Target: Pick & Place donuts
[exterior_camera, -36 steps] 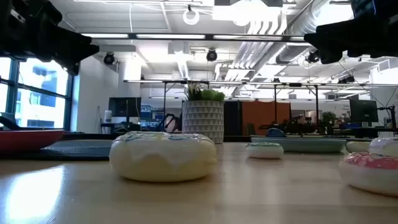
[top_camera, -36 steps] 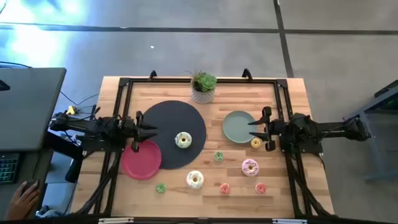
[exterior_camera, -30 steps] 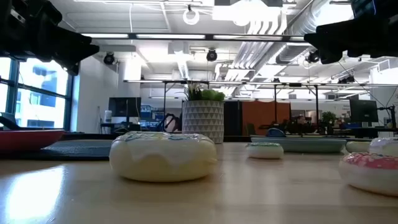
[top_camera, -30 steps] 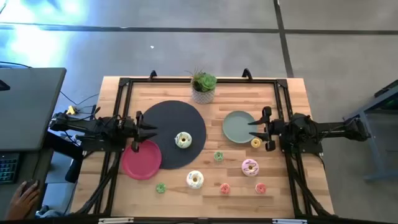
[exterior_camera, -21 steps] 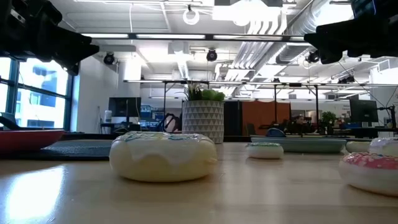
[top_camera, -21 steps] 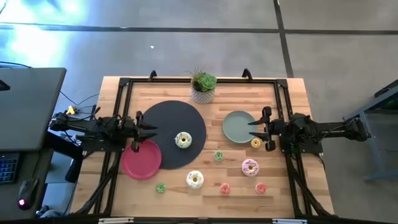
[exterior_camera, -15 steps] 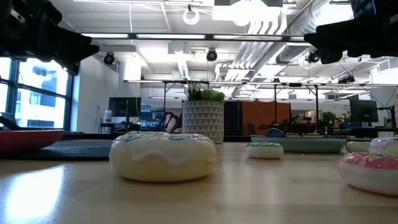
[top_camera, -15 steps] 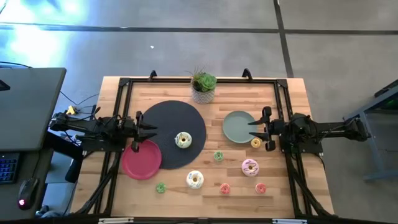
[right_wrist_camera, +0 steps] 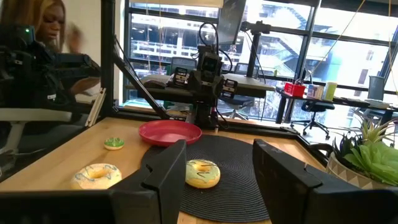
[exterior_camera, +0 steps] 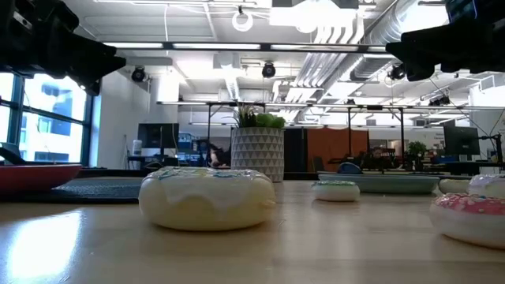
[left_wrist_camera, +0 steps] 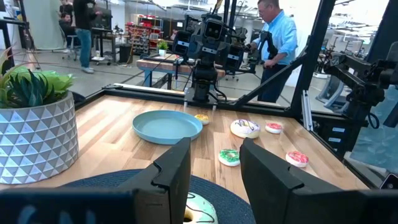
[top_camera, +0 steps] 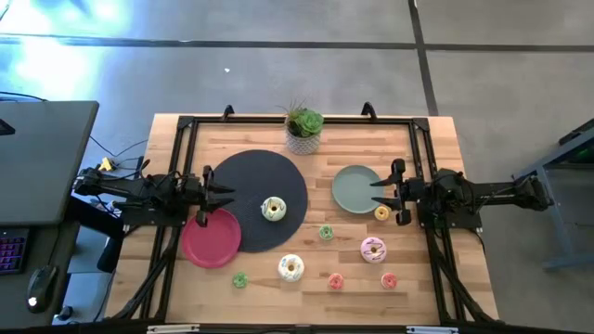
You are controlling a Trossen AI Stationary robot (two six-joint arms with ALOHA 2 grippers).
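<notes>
- The left gripper [top_camera: 223,196] hangs above the left edge of the round black mat [top_camera: 252,167]; its fingers are parted with a clear gap and hold nothing.
- The right gripper [top_camera: 376,192] hangs at the right rim of the grey-green plate [top_camera: 351,185], fingers likewise spread apart and empty.
- A cream-iced donut [top_camera: 273,208] lies flat on the black mat, right of its middle, hole facing up; as a ring it has no long axis to speak of.
- A second cream-iced donut [top_camera: 291,267] lies flat on the bare wooden table [top_camera: 436,130], near the front edge, below the mat.
- The pink-iced donut [top_camera: 373,249] lies flat to the right of it, well apart.
- A mini yellow donut [top_camera: 381,212] sits just beside the grey-green plate, near the right gripper.
- A mini green donut [top_camera: 326,232] lies between the mat and the pink-iced donut; another mini green donut [top_camera: 239,279] lies below the pink plate [top_camera: 211,237].
- Two mini red donuts [top_camera: 335,280] [top_camera: 389,279] lie along the front edge.
- The pink plate overlaps the mat's lower left edge.
- A potted succulent [top_camera: 303,129] stands at the back of the table.
- In the left wrist view, a person in a blue shirt [left_wrist_camera: 277,43] stands beyond the table.
</notes>
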